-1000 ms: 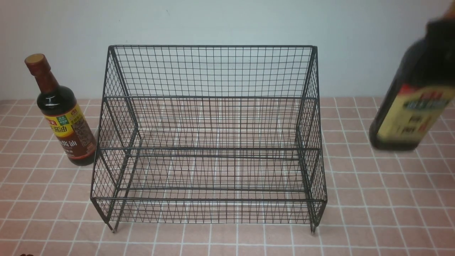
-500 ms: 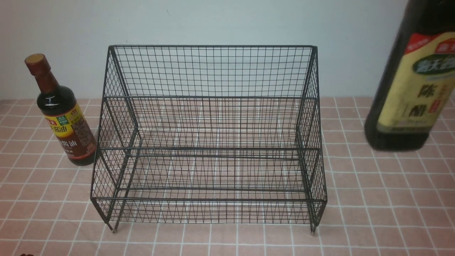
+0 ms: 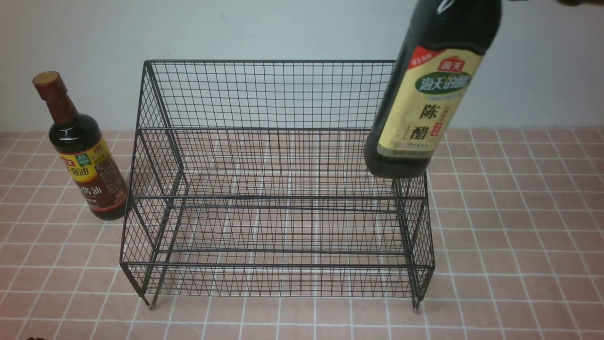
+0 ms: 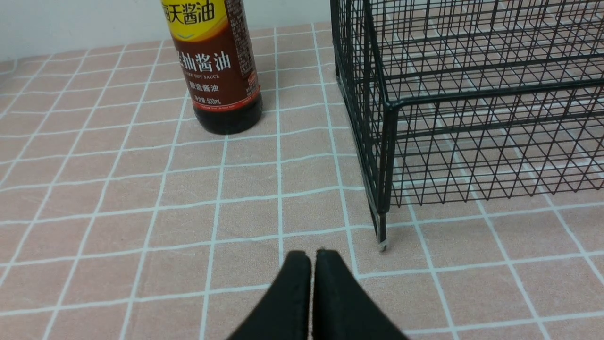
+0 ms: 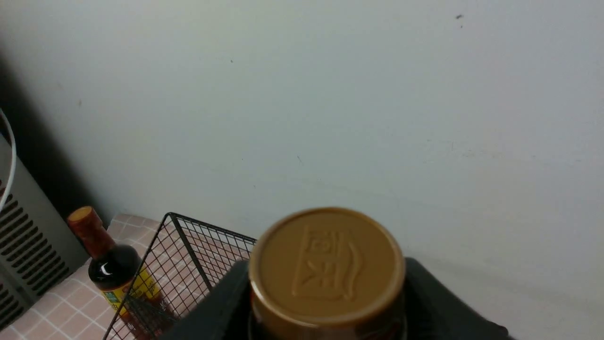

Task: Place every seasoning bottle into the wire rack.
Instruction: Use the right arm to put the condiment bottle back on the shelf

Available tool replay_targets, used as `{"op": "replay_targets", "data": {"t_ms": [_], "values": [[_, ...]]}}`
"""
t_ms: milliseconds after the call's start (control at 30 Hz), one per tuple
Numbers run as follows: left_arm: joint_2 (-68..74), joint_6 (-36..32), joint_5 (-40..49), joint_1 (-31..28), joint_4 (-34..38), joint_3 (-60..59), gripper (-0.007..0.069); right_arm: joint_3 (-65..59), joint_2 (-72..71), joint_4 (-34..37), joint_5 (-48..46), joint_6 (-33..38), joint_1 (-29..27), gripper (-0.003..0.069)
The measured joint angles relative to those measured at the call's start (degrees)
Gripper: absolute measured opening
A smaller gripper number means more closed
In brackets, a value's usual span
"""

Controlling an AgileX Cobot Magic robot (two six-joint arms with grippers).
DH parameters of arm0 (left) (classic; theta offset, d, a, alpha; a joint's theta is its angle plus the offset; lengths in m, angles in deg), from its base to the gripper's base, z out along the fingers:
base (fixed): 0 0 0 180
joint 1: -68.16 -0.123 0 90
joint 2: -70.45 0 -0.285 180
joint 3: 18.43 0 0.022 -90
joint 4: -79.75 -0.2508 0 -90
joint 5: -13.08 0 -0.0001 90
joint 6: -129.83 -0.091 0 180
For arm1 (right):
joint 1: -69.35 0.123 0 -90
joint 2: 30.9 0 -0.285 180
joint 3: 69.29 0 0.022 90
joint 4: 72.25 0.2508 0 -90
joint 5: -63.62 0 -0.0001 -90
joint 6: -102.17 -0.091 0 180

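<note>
The wider seasoning bottle (image 3: 427, 94), dark with a cream-green label, hangs tilted in the air over the right end of the black wire rack (image 3: 278, 189). Its base is level with the rack's upper tier. My right gripper (image 5: 328, 307) is shut on its neck just under the gold cap (image 5: 325, 267), one dark finger (image 5: 219, 302) on each side. The slim seasoning bottle (image 3: 82, 156) with the brown cap stands on the table just left of the rack. My left gripper (image 4: 311, 257) is shut and empty, low over the cloth near the rack's front left leg (image 4: 383, 236).
A pink tiled cloth (image 3: 519, 236) covers the table. A pale wall (image 3: 283, 28) rises right behind the rack. A grey vented unit (image 5: 23, 255) stands beyond the slim bottle (image 5: 113, 269).
The wider bottle has travelled up and to the left, from the right edge of the view to above the rack's right end. The left gripper and slim bottle have not moved.
</note>
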Motion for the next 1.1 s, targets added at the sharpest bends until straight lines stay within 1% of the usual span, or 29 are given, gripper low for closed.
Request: {"op": "replay_targets", "data": {"t_ms": [167,300,667,933,1100], "values": [[0.0,0.0,0.0,0.0,0.0,0.0,-0.0007,0.0,3.4,4.9,1.3,3.7,0.0,0.0333],[0.0,0.0,0.0,0.0,0.0,0.0,-0.0007,0.4,5.6,6.2,2.2,4.2,0.0,0.0333],[0.0,0.0,0.0,0.0,0.0,0.0,-0.0007,1.6,10.2,6.2,3.6,4.3,0.0,0.0333],[0.0,0.0,0.0,0.0,0.0,0.0,-0.0007,1.6,12.0,5.3,-0.6,5.4,0.0,0.0333],[0.0,0.0,0.0,0.0,0.0,0.0,-0.0007,1.6,12.7,2.0,-5.2,5.8,0.0,0.0333]]}}
